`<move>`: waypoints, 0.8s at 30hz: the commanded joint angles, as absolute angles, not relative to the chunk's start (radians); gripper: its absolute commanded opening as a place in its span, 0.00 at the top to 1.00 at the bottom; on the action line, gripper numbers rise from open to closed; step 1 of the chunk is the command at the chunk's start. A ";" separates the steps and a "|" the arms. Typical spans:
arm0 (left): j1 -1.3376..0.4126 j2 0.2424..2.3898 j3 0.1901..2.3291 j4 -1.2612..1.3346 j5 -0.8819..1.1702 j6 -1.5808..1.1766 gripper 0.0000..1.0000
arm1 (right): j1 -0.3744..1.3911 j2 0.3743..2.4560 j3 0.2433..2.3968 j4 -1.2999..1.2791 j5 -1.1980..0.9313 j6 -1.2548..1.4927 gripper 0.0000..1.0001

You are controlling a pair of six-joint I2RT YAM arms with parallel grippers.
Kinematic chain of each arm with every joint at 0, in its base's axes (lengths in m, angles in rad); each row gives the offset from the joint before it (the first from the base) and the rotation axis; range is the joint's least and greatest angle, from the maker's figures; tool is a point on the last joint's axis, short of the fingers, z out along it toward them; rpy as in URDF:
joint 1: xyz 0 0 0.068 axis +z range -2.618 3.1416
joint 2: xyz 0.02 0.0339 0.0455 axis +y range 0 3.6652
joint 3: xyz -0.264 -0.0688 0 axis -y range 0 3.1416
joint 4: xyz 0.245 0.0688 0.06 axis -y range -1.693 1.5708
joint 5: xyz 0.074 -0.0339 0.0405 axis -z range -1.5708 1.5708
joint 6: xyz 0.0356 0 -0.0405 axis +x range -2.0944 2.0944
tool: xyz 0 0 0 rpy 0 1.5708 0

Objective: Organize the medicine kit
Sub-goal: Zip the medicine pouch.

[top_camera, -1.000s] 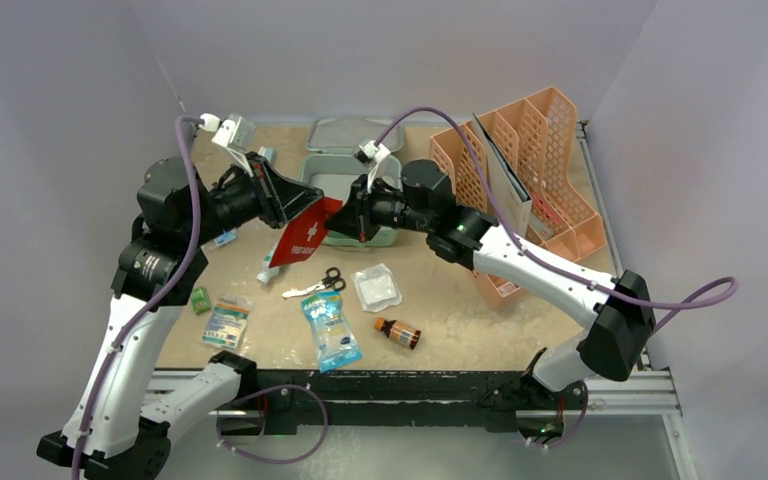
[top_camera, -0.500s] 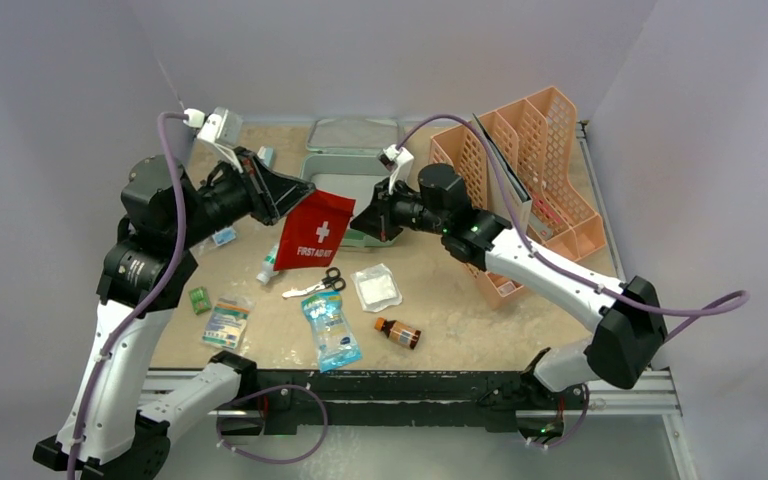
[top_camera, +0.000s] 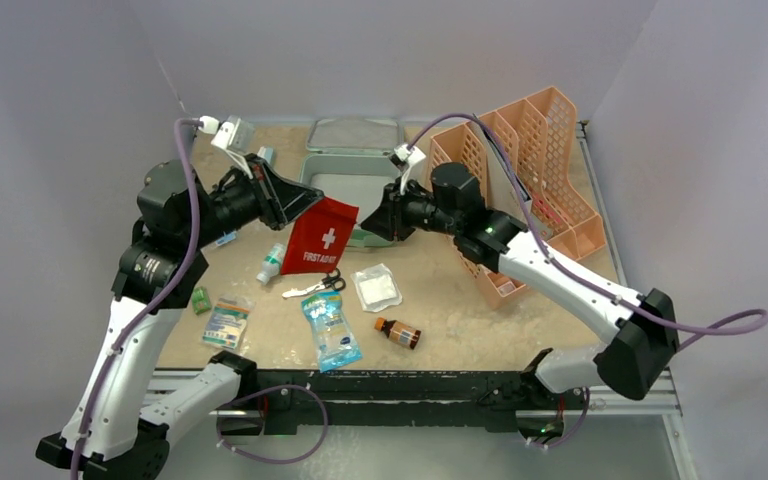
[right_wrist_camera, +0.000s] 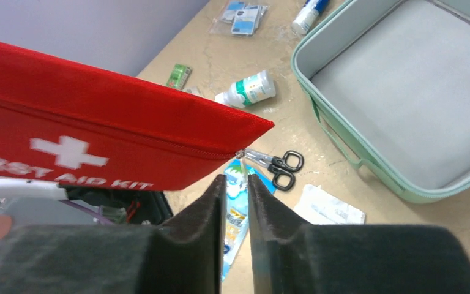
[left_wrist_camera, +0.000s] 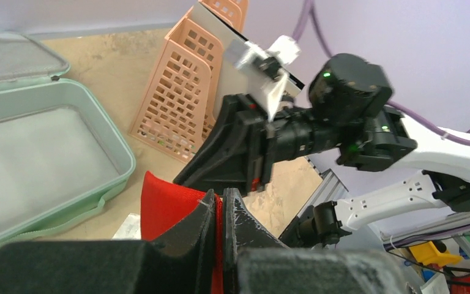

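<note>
You are early in the job: the medicine kit (top_camera: 345, 188) sits open and bare at 12 o'clock on the table (top_camera: 460, 300), with nothing packed. Your left fingers (left_wrist_camera: 203, 214) are clamped on the red pouch (top_camera: 322, 236), held aloft. Your right fingers (right_wrist_camera: 215, 199) stand slightly apart at its zipper pull (right_wrist_camera: 243, 155). The scissors (top_camera: 325, 281), brown bottle (top_camera: 398, 332) and packets (top_camera: 328, 330) wait toward 6 o'clock.

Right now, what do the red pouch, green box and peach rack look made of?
red pouch: woven fabric, matte, probably nylon; zipper seam and printed lettering, hangs limp.
green box: moulded plastic, satin finish; smooth rounded rim.
peach rack: rigid plastic, likely; perforated grid walls.
</note>
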State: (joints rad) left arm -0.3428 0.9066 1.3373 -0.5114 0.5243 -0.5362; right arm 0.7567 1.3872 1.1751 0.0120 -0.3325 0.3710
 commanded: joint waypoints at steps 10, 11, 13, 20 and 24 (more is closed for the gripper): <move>-0.345 1.010 1.322 -0.432 0.317 -0.498 1.00 | 0.752 1.190 1.211 -0.092 -0.320 0.374 0.31; -0.345 1.030 1.333 -0.430 0.304 -0.487 1.00 | 0.752 1.183 1.221 -0.105 -0.318 0.372 0.23; -0.345 1.072 1.345 -0.411 0.286 -0.489 1.00 | 0.752 1.163 1.225 -0.102 -0.315 0.365 0.13; -0.345 1.205 1.334 -0.247 0.311 -0.577 1.00 | 0.752 1.115 1.235 -0.122 -0.292 0.371 0.01; -0.344 1.297 1.356 -0.160 0.331 -0.620 1.00 | 0.752 1.088 1.251 -0.149 -0.287 0.363 0.01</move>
State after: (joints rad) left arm -0.3428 1.2400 1.3121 -0.3229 0.3107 -0.5617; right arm 0.7540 1.1259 1.1942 -0.1299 -0.3058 0.3737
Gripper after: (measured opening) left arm 0.030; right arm 0.987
